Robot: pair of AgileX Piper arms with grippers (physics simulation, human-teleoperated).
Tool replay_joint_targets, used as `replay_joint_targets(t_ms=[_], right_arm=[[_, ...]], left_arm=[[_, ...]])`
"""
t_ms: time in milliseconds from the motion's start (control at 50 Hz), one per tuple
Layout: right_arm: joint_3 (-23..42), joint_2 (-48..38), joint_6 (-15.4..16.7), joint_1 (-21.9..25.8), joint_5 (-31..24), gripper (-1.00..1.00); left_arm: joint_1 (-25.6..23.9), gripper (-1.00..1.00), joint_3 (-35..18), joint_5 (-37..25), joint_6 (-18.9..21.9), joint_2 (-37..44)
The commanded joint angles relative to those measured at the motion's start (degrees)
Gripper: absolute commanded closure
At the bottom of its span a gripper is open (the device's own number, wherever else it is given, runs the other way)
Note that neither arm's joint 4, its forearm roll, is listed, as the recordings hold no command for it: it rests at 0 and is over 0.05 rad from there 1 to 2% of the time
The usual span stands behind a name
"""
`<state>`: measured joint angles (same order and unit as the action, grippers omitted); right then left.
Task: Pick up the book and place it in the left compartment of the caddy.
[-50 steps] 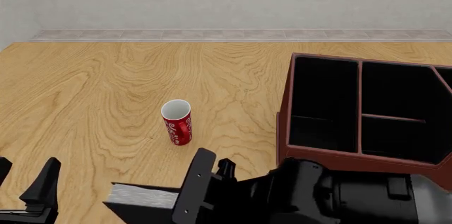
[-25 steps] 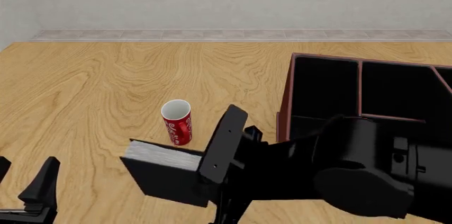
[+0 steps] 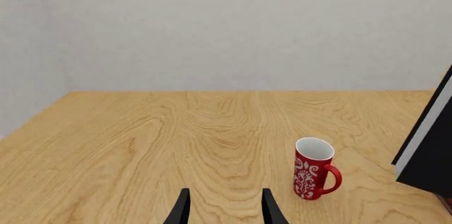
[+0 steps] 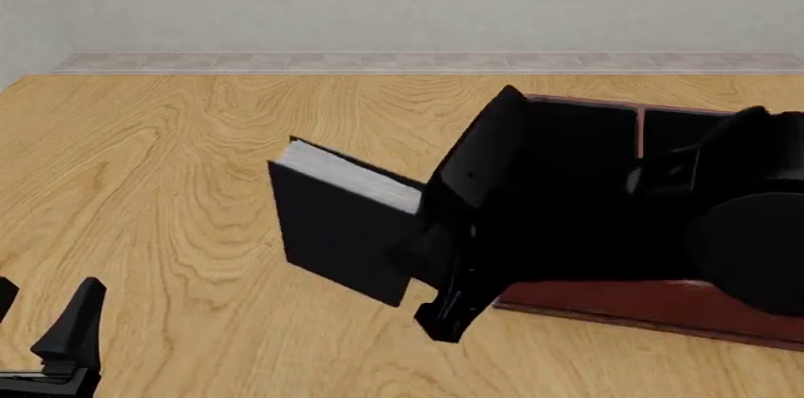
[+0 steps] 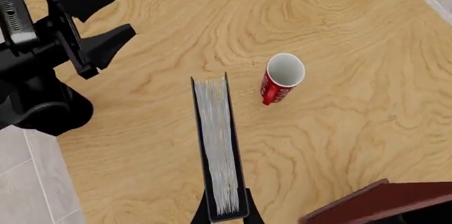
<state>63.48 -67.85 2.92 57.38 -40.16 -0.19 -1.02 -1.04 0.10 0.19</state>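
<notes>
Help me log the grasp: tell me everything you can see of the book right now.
The book is a thin hardcover with plain black covers and white page edges. It is closed, lifted clear of the wooden table, held with its covers roughly vertical and its page edges facing up, slightly tilted. The right tool is shut on one end, one finger on each cover. It hangs left of the caddy, and nothing else touches it.

A light wooden desk (image 4: 164, 153) with bold swirling grain carries everything here. A red mug with white patterning, a handle and a white interior (image 3: 314, 168) stands upright on it. Farther right, a large dark red-brown leather-look open-top caddy (image 4: 653, 299) rests on the desk, well apart from the mug.
</notes>
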Motion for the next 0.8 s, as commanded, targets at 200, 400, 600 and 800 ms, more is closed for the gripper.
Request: replay_joint_targets(t_ms=[200,400,600,800], right_arm=[[6.3,5.2,-2.2,-6.5,-9.1,1.00],[8.5,7.6,-2.0,-9.5,-13.6,1.00],[10.1,10.0,-2.9,-11.3,-17.4,1.00],[8.6,14.5,-3.2,-14.5,-20.5,1.00]], left_arm=[[0.0,-1.00,-0.1,0.1,0.1,0.1],[0.0,-1.00,-0.1,0.1,0.1,0.1],[0.0,-1.00,-0.1,0.1,0.1,0.1],[0.0,-1.00,-0.1,0.1,0.1,0.1]])
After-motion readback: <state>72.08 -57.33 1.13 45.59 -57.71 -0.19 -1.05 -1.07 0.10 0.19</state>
